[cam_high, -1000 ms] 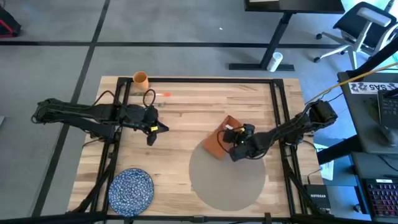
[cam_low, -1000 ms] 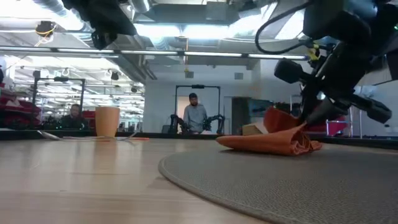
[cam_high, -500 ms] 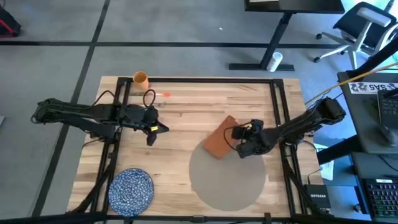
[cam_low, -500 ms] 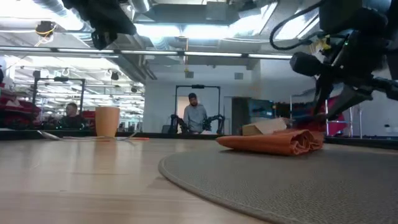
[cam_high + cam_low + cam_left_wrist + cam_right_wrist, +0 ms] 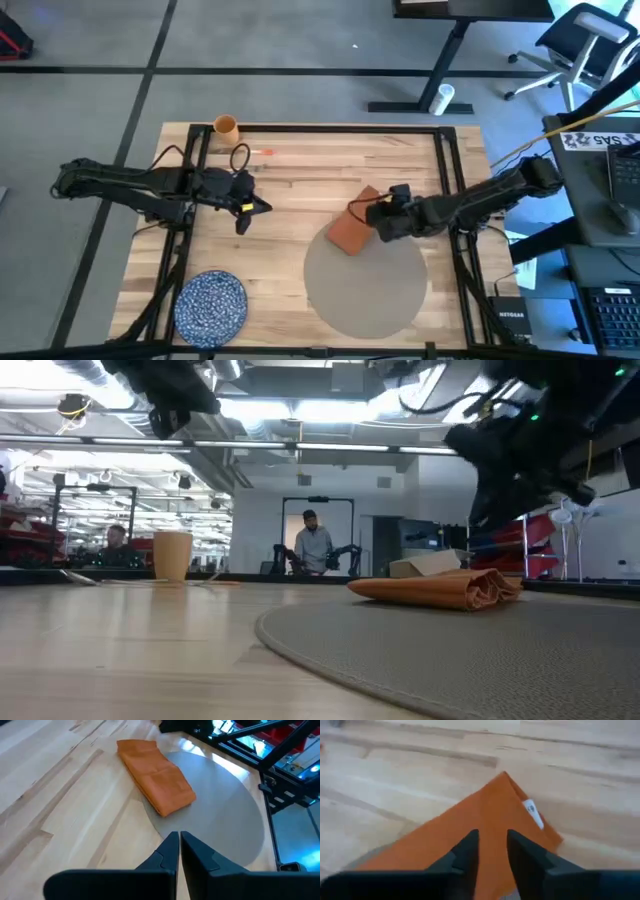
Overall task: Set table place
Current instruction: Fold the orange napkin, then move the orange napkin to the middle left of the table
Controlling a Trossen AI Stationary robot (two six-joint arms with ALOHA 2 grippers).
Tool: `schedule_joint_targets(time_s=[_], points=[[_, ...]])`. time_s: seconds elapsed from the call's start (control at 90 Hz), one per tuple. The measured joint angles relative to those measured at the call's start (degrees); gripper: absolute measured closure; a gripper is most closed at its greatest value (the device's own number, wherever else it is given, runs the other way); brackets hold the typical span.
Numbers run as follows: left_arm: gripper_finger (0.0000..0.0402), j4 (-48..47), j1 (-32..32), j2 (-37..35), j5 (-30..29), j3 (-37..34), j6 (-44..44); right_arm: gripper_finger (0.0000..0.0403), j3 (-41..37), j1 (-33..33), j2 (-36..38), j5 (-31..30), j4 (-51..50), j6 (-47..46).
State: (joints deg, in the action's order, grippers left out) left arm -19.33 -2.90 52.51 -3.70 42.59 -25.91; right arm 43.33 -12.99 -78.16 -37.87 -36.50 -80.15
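Observation:
A rust-red folded napkin (image 5: 352,228) lies flat, its near end on the far rim of the round grey placemat (image 5: 365,285) and the remainder on the wooden table (image 5: 300,180). My right gripper (image 5: 372,215) hovers open just above the napkin's right part (image 5: 485,815) and is clear of it in the low view (image 5: 495,510). My left gripper (image 5: 265,207) hangs shut above the table's left middle; its wrist view looks toward the napkin (image 5: 157,782). A blue speckled plate (image 5: 210,303) sits at the near left corner.
An orange cup (image 5: 227,127) stands at the far left corner, with small items (image 5: 262,152) on the planks beside it. Black frame rails (image 5: 448,170) run along the table's left and right sides. Bare planks lie between the plate and the placemat.
The napkin's right end, held up a second ago, has come down, and the napkin now lies flat. My right gripper has let go of it, risen clear and drifted a little toward the table's far edge.

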Motion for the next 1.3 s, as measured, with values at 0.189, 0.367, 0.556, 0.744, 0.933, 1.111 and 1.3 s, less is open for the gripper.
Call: schedule_joint_targets(time_s=[0.189,0.367,0.556,0.744,0.933,1.111,1.3], points=[[0.0402,5.1,-1.8,3.9,0.3,0.0,0.4,0.0394,0.0,6.2,-2.2,3.3,3.8,10.7],[0.0402,8.3,-3.5,7.5,0.3,0.0,0.1,0.0401,0.0,11.3,-4.7,6.6,1.7,16.9],[0.0402,9.2,-4.4,8.5,-0.2,0.0,-0.7,0.0402,0.0,15.3,-7.8,7.5,3.0,21.1],[0.0402,9.4,-4.4,8.5,-0.4,0.0,-1.2,0.0402,0.0,18.2,-11.9,7.5,4.4,25.1],[0.0402,9.3,-4.4,8.5,-0.4,0.0,-2.0,0.0403,0.0,20.6,-15.5,7.0,9.4,26.9],[0.0402,9.2,-4.4,8.5,-0.4,0.0,-2.4,0.0403,0.0,23.2,-17.8,7.5,13.9,28.8],[0.0402,9.1,-4.4,8.5,-0.4,0.0,-2.4,0.0403,0.0,25.7,-18.0,7.5,18.1,32.3]])
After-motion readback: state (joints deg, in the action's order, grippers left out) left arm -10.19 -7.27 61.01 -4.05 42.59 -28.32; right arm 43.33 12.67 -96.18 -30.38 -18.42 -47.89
